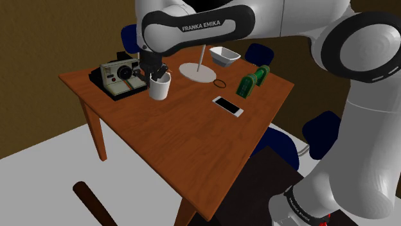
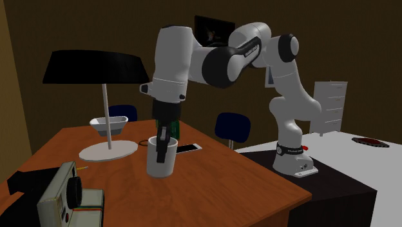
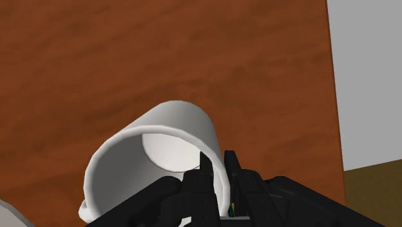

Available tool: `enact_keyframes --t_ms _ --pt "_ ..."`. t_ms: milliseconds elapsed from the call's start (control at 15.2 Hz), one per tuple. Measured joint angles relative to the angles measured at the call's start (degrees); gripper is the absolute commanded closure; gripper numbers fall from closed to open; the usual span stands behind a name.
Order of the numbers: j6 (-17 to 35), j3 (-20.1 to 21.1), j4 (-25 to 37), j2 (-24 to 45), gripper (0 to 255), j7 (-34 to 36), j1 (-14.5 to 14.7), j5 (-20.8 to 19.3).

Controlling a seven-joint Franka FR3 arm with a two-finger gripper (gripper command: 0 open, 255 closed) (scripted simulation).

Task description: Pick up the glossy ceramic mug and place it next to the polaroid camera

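Observation:
A white mug [image 1: 159,88] sits just beside the polaroid camera [image 1: 122,74] at the far corner of the brown table [image 1: 186,141]. My gripper [image 1: 157,75] comes down from above and is shut on the mug's rim, one finger inside and one outside. In the second exterior view the mug [image 2: 161,157] hangs under the gripper [image 2: 164,137], with the camera [image 2: 67,197] in the foreground. Seen from the wrist, the fingers [image 3: 209,175] clasp the mug's wall [image 3: 154,138]. Whether the mug rests on the table or hovers just above it I cannot tell.
A lamp with a round base [image 1: 197,72] and black shade [image 2: 93,66] stands behind the mug. A white bowl [image 1: 225,56], a black ring [image 1: 220,84], a green object [image 1: 252,81] and a phone [image 1: 228,106] lie on the table. Blue chairs [image 2: 232,127] stand around it.

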Motion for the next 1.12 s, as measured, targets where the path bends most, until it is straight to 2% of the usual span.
enact_keyframes --t_ms 1122 --pt "9.2 -1.0 -5.2 4.3 255 2.3 0.3 -2.1"
